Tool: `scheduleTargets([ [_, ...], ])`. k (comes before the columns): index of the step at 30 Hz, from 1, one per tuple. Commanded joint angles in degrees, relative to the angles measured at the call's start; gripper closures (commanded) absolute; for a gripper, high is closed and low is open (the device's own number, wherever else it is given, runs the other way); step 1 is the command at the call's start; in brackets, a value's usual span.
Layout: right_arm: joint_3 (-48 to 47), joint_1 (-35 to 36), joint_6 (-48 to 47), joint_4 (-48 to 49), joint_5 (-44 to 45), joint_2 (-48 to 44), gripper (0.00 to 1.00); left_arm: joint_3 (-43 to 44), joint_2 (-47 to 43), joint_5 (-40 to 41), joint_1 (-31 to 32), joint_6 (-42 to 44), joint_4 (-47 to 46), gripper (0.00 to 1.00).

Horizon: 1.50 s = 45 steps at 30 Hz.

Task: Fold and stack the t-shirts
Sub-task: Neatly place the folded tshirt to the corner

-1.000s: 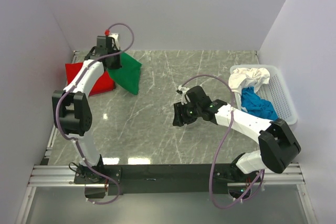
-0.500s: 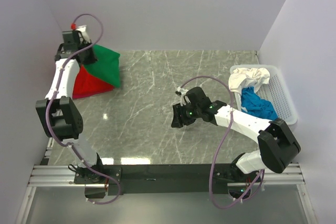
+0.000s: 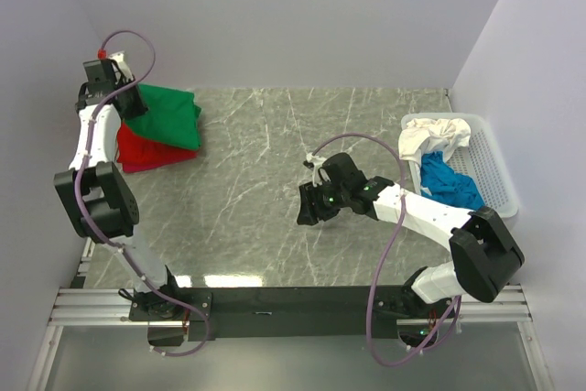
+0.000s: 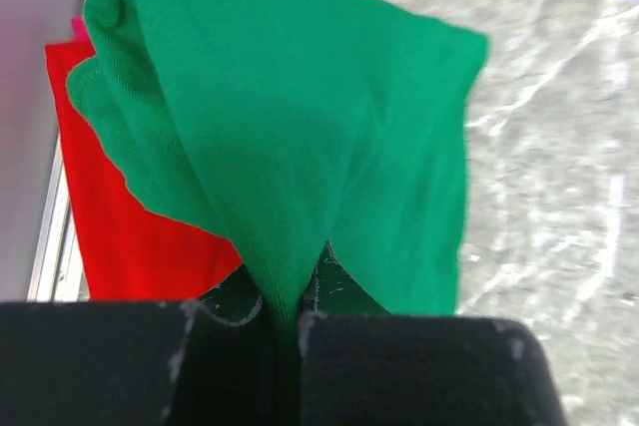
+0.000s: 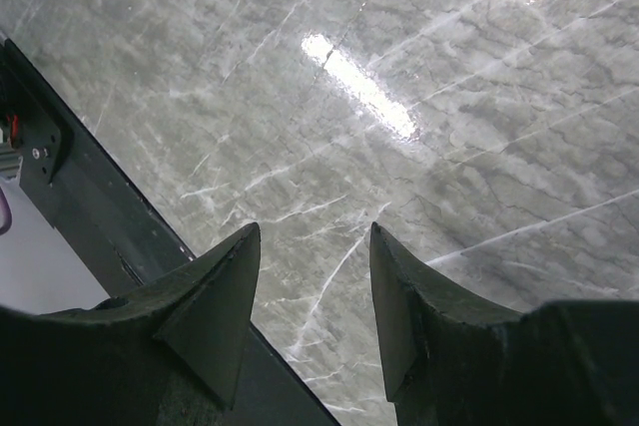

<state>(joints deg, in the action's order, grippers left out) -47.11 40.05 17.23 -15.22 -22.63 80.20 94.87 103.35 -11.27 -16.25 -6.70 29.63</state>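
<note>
The bright green t-shirt (image 3: 169, 116) lies folded over the red t-shirt (image 3: 146, 153) at the far left of the table. My left gripper (image 3: 124, 96) is shut on the green shirt's left edge; in the left wrist view the green cloth (image 4: 300, 147) runs into the closed jaws, and the red shirt (image 4: 120, 216) shows beneath it. My right gripper (image 3: 305, 211) is open and empty above the bare table near the middle; its fingers (image 5: 215, 296) stand apart. A white shirt (image 3: 430, 135) and a blue shirt (image 3: 449, 185) lie in the basket.
The white lattice basket (image 3: 494, 176) stands at the right edge of the table. Walls close the left, back and right sides. The black rail (image 5: 90, 197) at the near edge shows under the right gripper.
My left gripper has pulled the green shirt leftward over the red one, from a hanging fold to lying across it. The right arm has barely moved.
</note>
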Motion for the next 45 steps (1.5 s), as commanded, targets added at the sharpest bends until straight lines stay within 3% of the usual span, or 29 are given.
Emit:
scheduleTargets([
  [1, 0.27, 0.90, -0.97, 1.60, -0.66, -0.93, 0.45, 0.67, 2.90, 3.79, -0.54, 2.65, -2.47, 1.00],
  [6, 0.71, 0.90, -0.97, 1.51, -0.57, -1.63, 0.45, 1.02, 6.68, 9.07, -2.20, 2.92, -2.29, 1.00],
  [9, 0.62, 0.99, -1.06, 1.51, -0.83, -1.89, 0.45, 1.90, 8.00, 11.09, -2.47, 2.92, -1.86, 0.94],
  [12, 0.62, 0.90, -1.06, 1.43, -0.83, -2.25, 0.45, 1.90, 8.45, 17.14, -2.56, 1.52, -2.20, 0.65],
  [13, 0.62, 0.99, -1.06, 1.42, -0.83, -2.42, 0.45, 1.90, 8.36, 18.37, -2.56, 0.99, -2.03, 0.49],
  [15, 0.79, 0.99, -1.06, 1.42, -0.83, -2.68, 0.44, 1.99, 8.27, 20.32, -2.56, 0.29, -1.51, 0.39],
  [16, 0.71, 1.08, -1.06, 1.42, -0.83, -2.86, 0.44, 1.90, 8.18, 20.76, -2.56, -0.06, -1.59, 0.28],
  [19, 0.62, 1.08, -0.98, 1.34, -0.83, -2.95, 0.44, 1.28, 6.87, 20.76, -2.47, -0.86, -1.94, 0.06],
  [20, 0.71, 1.25, -0.97, 1.25, -0.75, -3.21, 0.44, 1.02, 6.08, 20.76, -2.56, -0.95, -1.94, 0.03],
  [24, 1.23, 1.17, -0.45, 1.51, -0.31, -4.44, 0.44, -0.12, 2.22, 21.20, -2.21, -2.00, -2.03, 0.01],
  [28, 1.32, 1.26, -0.10, 0.81, 0.92, -5.76, 0.43, -1.35, -4.81, 26.53, -1.77, -6.38, -1.94, 0.01],
  [31, 1.23, 1.17, 0.17, 0.20, 2.32, -6.99, 0.43, -3.45, -12.71, 29.89, -1.77, -10.08, -1.06, 0.01],
  [35, 0.53, 1.17, 0.43, -1.12, 5.04, -8.66, 0.43, -12.92, -28.33, 31.03, 0.07, -10.35, -3.61, 0.01],
  [41, -1.05, 1.17, 1.57, -2.71, 9.96, -11.29, 0.43, -27.16, -46.80, 37.18, 15.77, -12.19, -2.12, 0.01],
  [45, -2.63, 1.08, 2.10, -3.58, 13.83, -12.70, 0.43, -34.13, -54.38, 36.15, 24.22, -17.80, -0.19, 0.01],
])
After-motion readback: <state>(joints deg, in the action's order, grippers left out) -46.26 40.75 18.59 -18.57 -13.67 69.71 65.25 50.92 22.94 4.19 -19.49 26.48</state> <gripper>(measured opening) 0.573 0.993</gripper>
